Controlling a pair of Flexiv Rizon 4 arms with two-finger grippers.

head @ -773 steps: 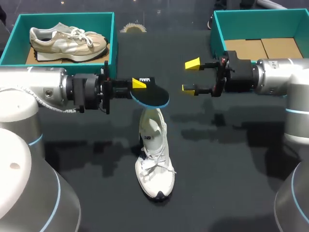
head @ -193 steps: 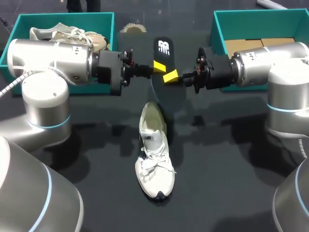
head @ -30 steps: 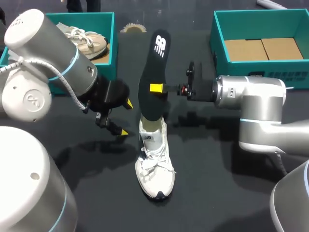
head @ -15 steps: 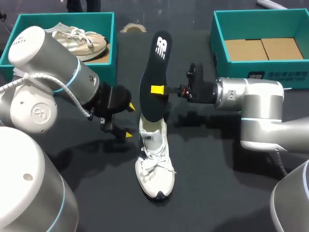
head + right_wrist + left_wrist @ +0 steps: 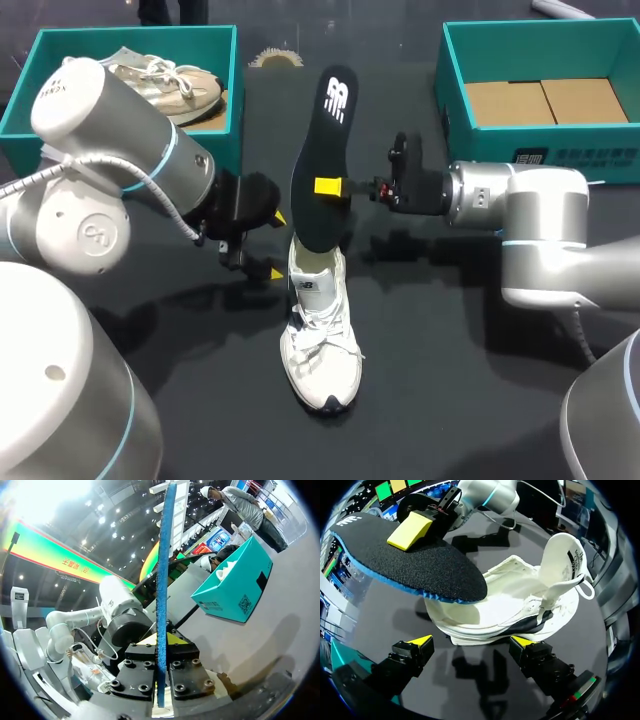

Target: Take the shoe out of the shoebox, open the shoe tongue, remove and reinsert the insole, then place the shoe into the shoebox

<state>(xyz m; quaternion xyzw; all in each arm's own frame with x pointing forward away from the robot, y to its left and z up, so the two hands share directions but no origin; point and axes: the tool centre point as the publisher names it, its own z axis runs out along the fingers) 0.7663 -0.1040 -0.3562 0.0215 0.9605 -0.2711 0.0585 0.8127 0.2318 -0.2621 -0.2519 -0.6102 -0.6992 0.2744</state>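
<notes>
The insole [image 5: 330, 110] is pinched by the fingers of the right gripper [image 5: 328, 186] at frame centre, long axis up-down, its lower end at the heel opening of the shoe [image 5: 320, 330], which lies just below on the surface [image 5: 450, 380]. The left gripper [image 5: 277, 244] is spread wide, empty, just left of the heel.

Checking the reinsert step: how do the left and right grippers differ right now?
The left gripper is open and empty; the right gripper is shut on the insole. The left gripper sits low beside the heel of the white shoe, short of touching it; the right gripper is higher, holding the insole near its middle, with its lower end at the shoe's opening. Both have yellow fingertips and are close to the shoe.
</notes>
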